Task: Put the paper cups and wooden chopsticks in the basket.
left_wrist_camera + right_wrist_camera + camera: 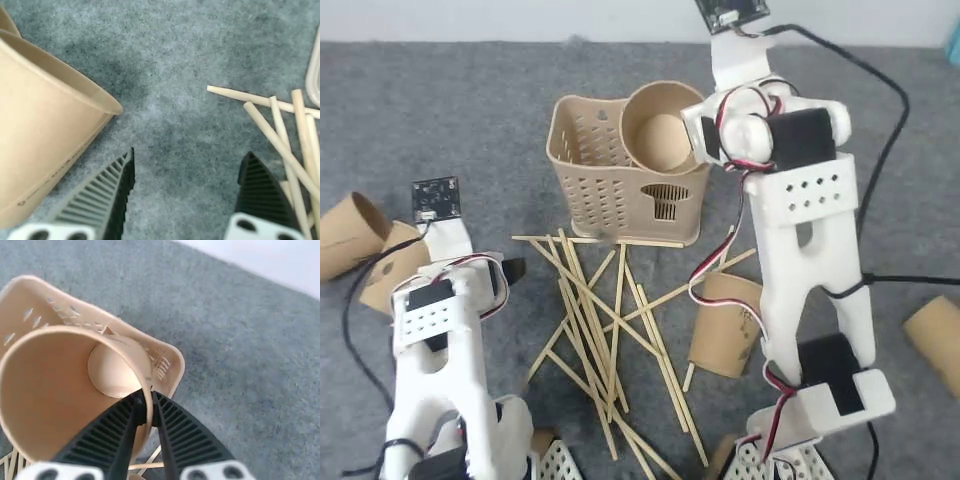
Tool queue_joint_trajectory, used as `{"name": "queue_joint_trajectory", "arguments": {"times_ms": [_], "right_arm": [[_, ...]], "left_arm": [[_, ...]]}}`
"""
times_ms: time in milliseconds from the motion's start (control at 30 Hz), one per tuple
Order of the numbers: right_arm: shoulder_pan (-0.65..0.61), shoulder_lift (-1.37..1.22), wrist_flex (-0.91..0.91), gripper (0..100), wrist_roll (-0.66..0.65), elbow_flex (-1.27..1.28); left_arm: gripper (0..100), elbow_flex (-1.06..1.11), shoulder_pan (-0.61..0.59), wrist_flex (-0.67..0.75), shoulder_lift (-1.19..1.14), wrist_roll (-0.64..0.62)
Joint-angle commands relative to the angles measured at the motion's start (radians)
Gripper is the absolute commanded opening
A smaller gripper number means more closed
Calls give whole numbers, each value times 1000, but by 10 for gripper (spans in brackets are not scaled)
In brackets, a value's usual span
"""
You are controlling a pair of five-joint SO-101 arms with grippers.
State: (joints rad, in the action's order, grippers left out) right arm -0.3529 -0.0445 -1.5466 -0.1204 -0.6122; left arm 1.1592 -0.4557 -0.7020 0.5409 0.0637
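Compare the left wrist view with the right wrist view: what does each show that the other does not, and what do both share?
Left wrist view, not the right: the left gripper, open above the grey mat, with a lying paper cup to one side. Right wrist view, not the left: the right gripper shut on the rim of a held paper cup, at the basket. Both: wooden chopsticks and the grey mat.
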Motion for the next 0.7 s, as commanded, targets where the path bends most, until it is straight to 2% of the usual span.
{"name": "queue_joint_trajectory", "arguments": {"times_ms": [0,133,200,233,467,667], "right_arm": [[-8,8,13,102,-23,-3],[-8,22,-12,336,-21,-9],[-10,39,-38,400,-23,-21],[-8,51,-54,402,-23,-34],[-7,174,-255,245,-23,-117],[22,321,-252,48,-37,184]], "left_arm": [[319,-5,6,25,29,11],[319,-5,6,25,29,11],[319,-4,6,25,29,11],[319,-4,6,25,29,11],[319,-4,5,25,29,11],[319,-4,5,25,29,11]]}}
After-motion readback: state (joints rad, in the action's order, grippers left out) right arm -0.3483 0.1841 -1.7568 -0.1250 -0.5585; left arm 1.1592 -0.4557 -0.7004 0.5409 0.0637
